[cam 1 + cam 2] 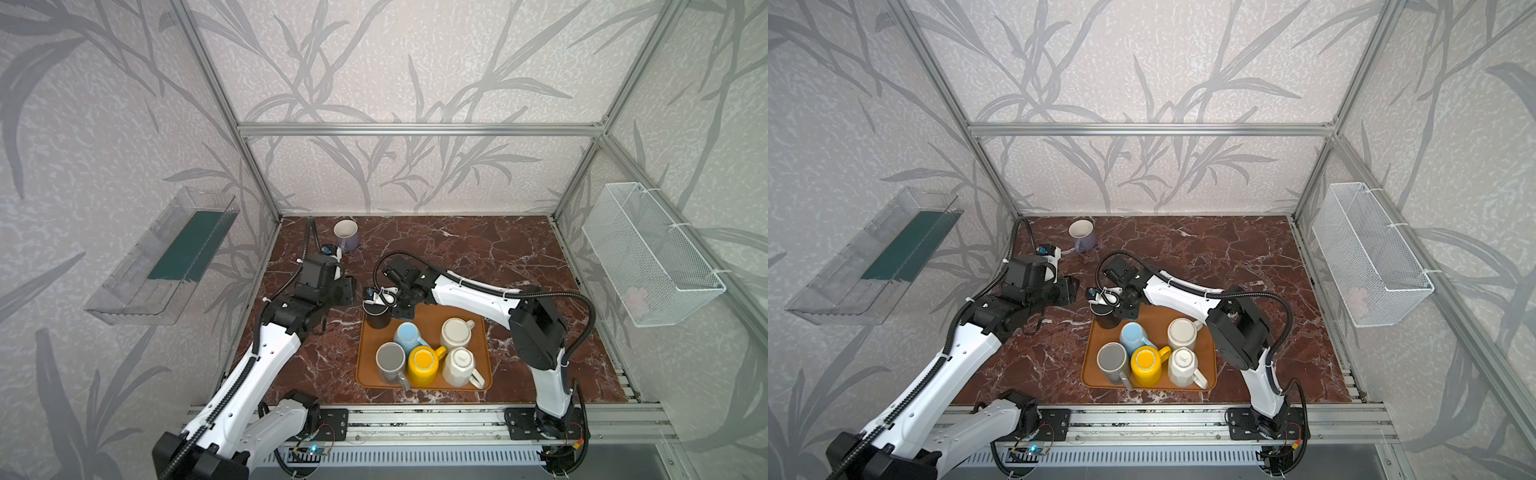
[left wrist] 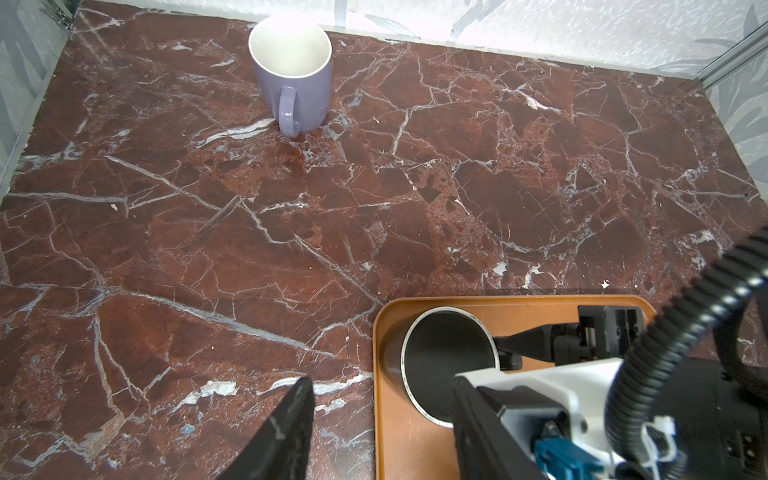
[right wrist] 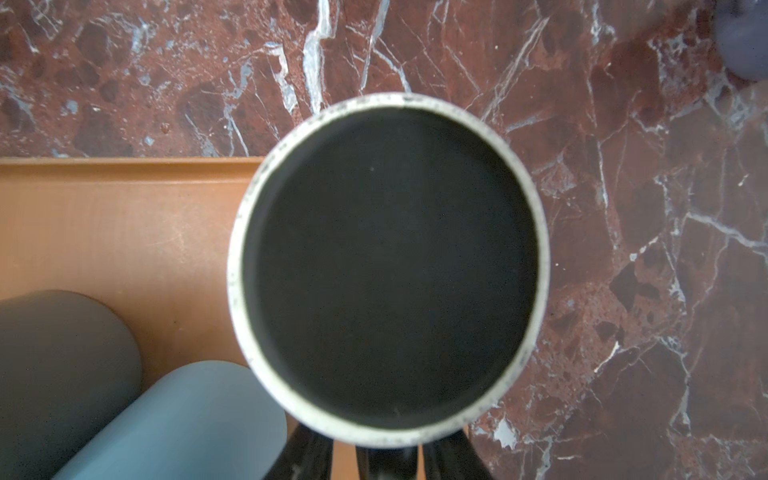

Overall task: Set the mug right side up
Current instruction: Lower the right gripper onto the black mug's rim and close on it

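A black mug (image 1: 377,318) (image 1: 1106,319) stands upside down in the far left corner of the orange tray (image 1: 424,316). Its flat base with a pale ring faces up (image 3: 388,262) (image 2: 444,361). My right gripper (image 1: 394,306) (image 1: 1122,309) (image 3: 384,453) is closing at the mug's side. Its two fingers straddle the handle, and tray shows in the gaps beside it. My left gripper (image 1: 351,291) (image 1: 1073,291) (image 2: 380,399) hovers open just left of the tray, holding nothing.
On the tray also stand a light blue mug (image 1: 407,334), a cream mug (image 1: 455,332), a grey mug (image 1: 390,361), a yellow mug (image 1: 424,363) and a white faceted mug (image 1: 459,365). A purple mug (image 1: 347,235) (image 2: 293,75) stands upright at the far left.
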